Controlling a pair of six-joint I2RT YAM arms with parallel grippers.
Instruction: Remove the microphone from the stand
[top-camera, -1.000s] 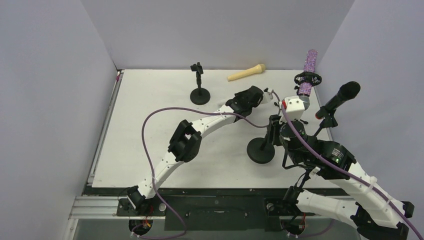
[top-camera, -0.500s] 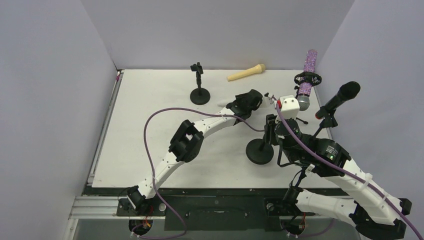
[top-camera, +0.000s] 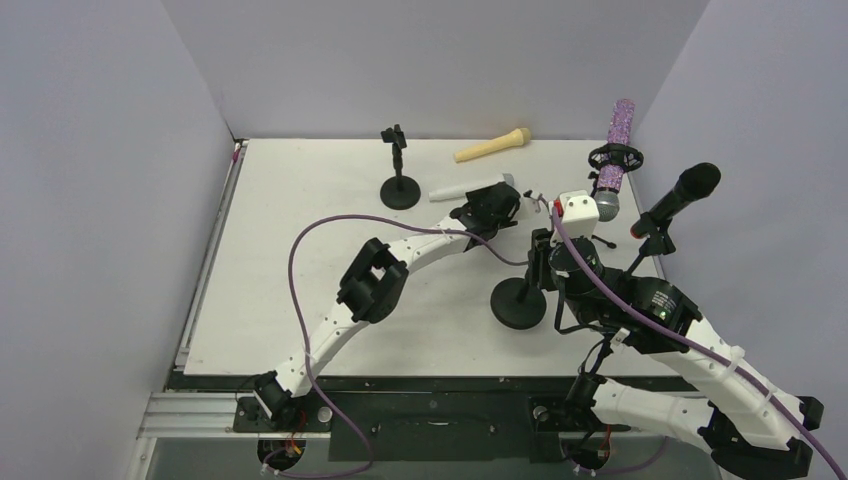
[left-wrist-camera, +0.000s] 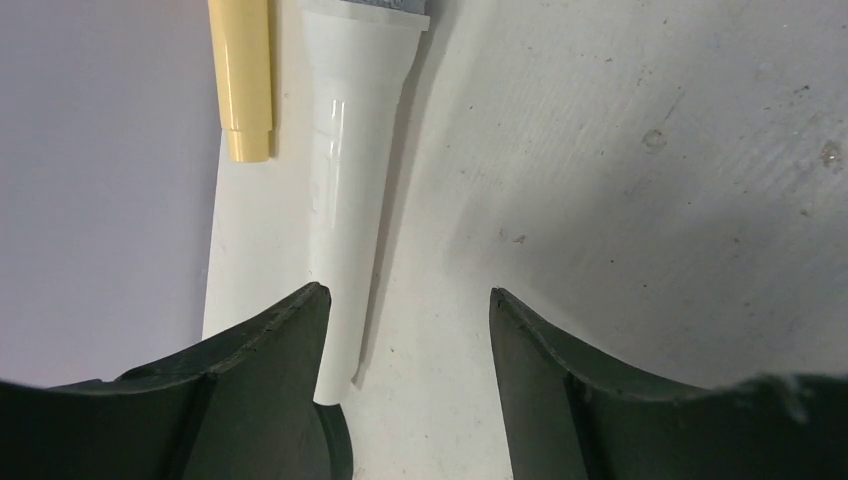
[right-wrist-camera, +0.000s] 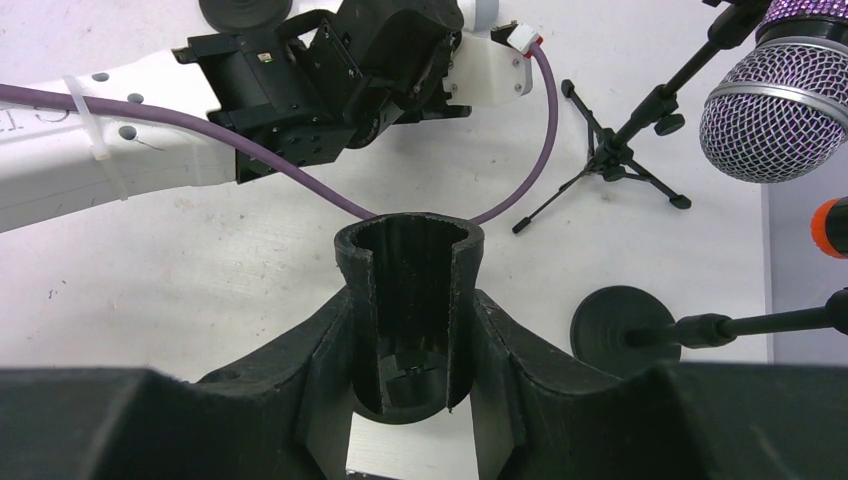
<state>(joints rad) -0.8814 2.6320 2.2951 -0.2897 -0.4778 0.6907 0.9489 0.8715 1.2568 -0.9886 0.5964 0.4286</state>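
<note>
White mic (top-camera: 465, 189) flat on table (top-camera: 290, 250), far centre | left gripper (left-wrist-camera: 405, 310) jaws apart beside it | right gripper (right-wrist-camera: 410, 310) clamps stand (top-camera: 520, 303)

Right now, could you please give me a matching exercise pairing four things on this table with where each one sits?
Things:
1. white microphone
2. tan microphone
3. purple microphone
4. empty clip

Places:
A. held in a round black mount
B. gripped by the right tool
C. lying flat by the left tool
D. lying near the back wall

Pairs: 1-C, 2-D, 3-A, 4-B.
</note>
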